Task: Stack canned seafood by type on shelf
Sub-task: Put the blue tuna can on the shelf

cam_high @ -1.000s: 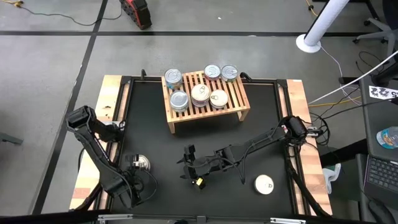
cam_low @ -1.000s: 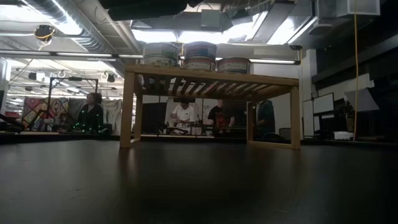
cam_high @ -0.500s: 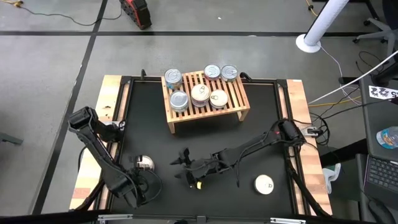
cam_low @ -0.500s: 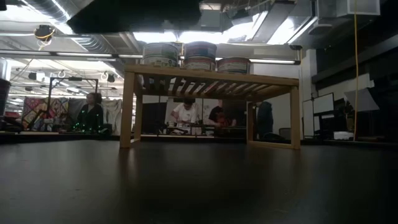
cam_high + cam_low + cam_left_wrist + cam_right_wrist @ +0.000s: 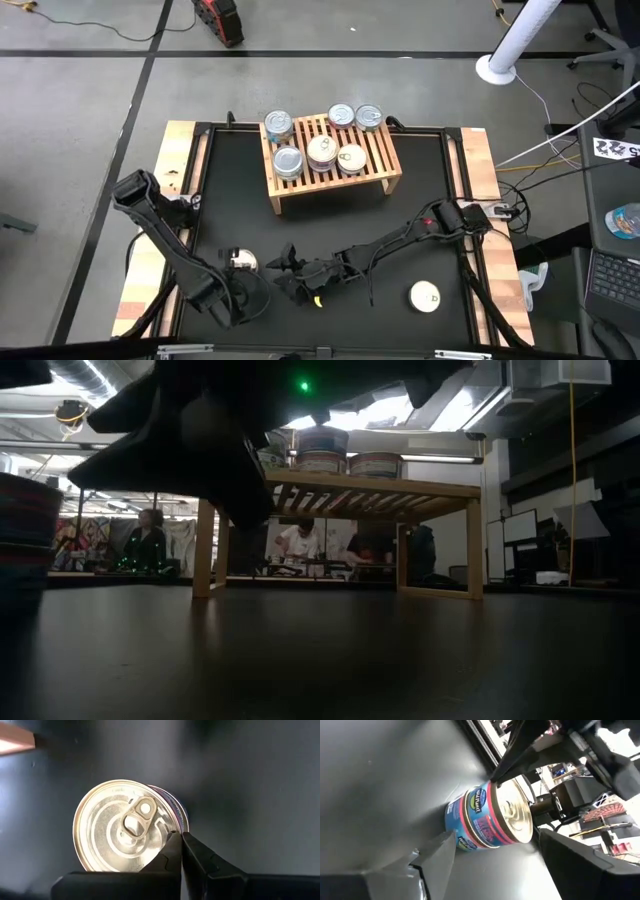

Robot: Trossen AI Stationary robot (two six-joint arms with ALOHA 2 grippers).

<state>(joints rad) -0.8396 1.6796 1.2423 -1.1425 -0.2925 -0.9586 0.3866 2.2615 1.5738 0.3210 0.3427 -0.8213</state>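
The left gripper [image 5: 243,272] jaws sit at the rim of a silver-lidded, pink-and-blue tin [image 5: 240,260] at 7 o'clock on the desk [image 5: 420,190]. The right gripper [image 5: 283,273] jaws stand open beside it, likely to take it for the shelf [image 5: 385,158].

left arm [image 5: 165,245]: matte black jointed links, dark cabling | right arm [image 5: 400,238]: black, slim links, red light near shoulder joint | right gripper [image 5: 290,272]: black angular fingers, yellow mark beside

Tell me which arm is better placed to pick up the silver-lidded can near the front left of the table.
Probably the right. The right gripper is open, fingers spread, facing the can. The left gripper is shut, its tips beside the rim, gripping nothing.
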